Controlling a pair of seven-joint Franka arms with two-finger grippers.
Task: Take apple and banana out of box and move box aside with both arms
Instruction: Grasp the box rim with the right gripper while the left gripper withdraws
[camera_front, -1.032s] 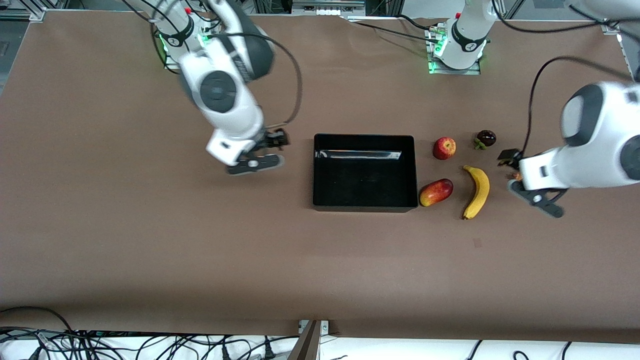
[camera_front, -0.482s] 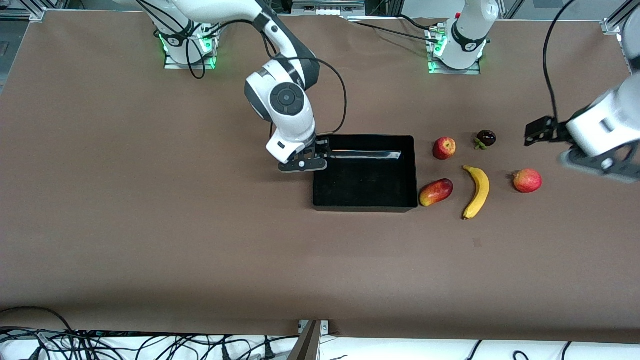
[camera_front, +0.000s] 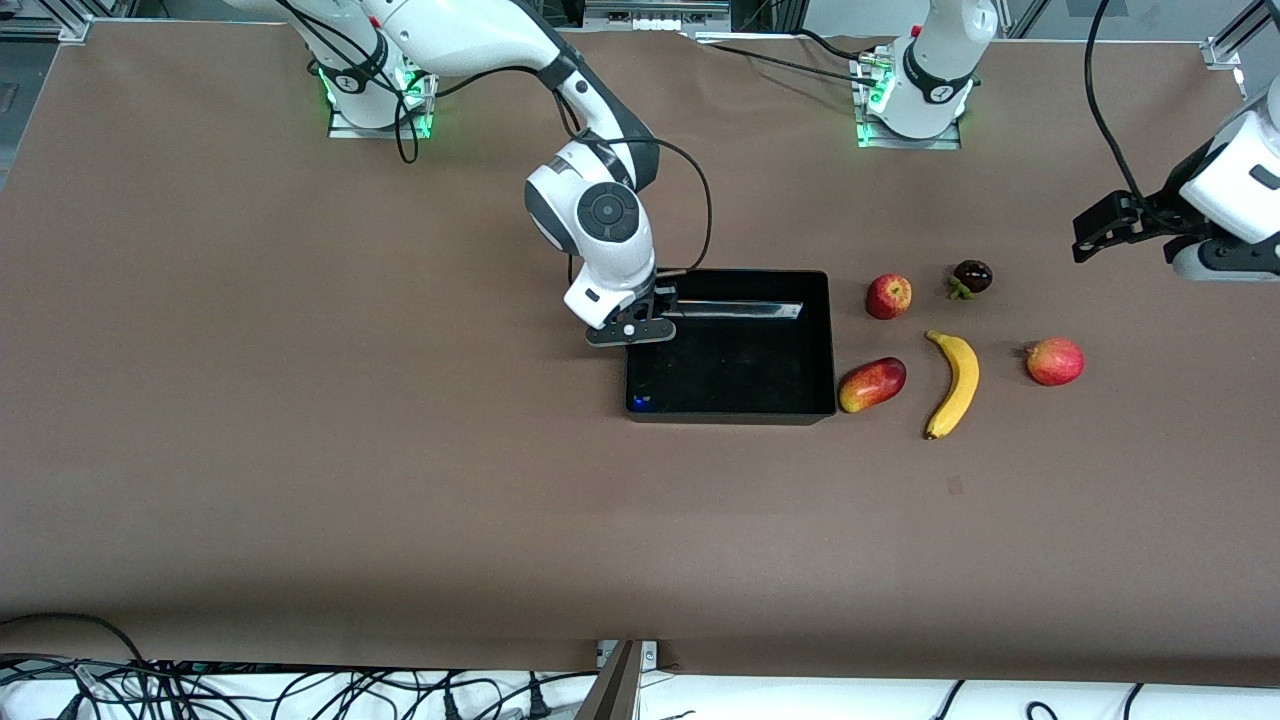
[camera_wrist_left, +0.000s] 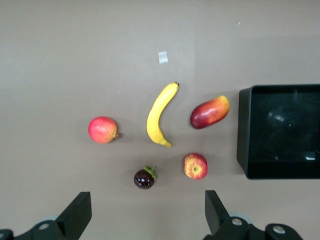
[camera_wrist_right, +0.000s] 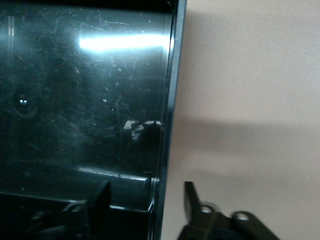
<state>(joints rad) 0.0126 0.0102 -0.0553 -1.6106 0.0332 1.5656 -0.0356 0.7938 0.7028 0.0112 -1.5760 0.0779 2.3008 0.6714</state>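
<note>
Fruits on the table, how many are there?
5, all at the left arm's end of the box: apple, mangosteen, mango, banana, another red fruit. None seem hidden.

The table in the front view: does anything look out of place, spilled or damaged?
Nothing stands out. The box sits square and empty, and the banana, apple, mango, mangosteen and a second red fruit lie whole beside it. The right pincer straddles the box's wall.

You see two white arms | grey round joint caps | black cables along them | green lights at bases | right hand (camera_front: 648, 312) black, left hand (camera_front: 1095, 235) black
</note>
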